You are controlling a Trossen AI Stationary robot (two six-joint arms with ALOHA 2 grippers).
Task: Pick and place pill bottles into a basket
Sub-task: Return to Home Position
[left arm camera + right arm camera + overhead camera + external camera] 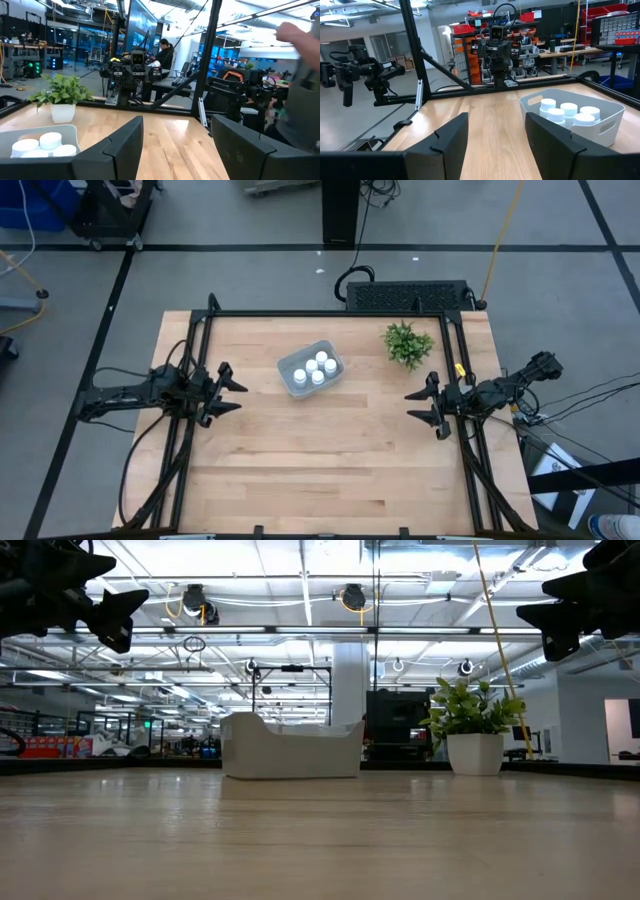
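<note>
Looking at the table (330, 470), all five bottles (317, 377) stand upright, bunched together inside the basket (286, 366), middle-far and just left of the plant (408, 343). Left gripper (243, 397) hangs over the left side and right gripper (408, 406) over the right side. Both are partly open, holding nothing, well apart from the basket. My guess on handling: the bottles are light, stiff plastic, smooth and easy to tip, so I'd pinch one across the body just under the cap. None look left to pick.
</note>
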